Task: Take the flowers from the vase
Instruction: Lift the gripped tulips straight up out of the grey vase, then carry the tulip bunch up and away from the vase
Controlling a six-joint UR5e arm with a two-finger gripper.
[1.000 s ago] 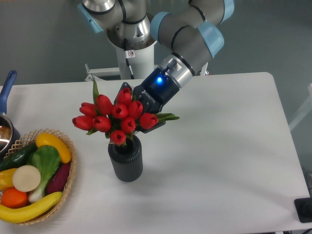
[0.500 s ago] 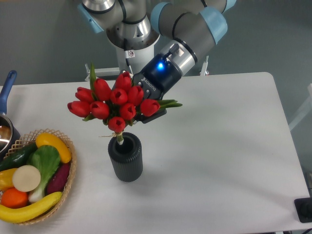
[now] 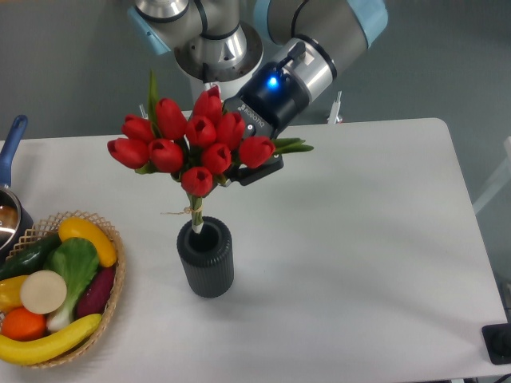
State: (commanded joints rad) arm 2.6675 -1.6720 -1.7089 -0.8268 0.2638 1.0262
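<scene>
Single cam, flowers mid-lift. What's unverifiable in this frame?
- The robot's black hand: its fingertips are hidden behind the bunch of red tulip flowers, so the grip cannot be confirmed.
- Stem ends: hidden inside the mouth of the dark grey ribbed vase, so whether they have cleared it cannot be told.
- Blue-handled pot: cut off by the left edge.
- Black object: cut off at the bottom-right corner.
</scene>
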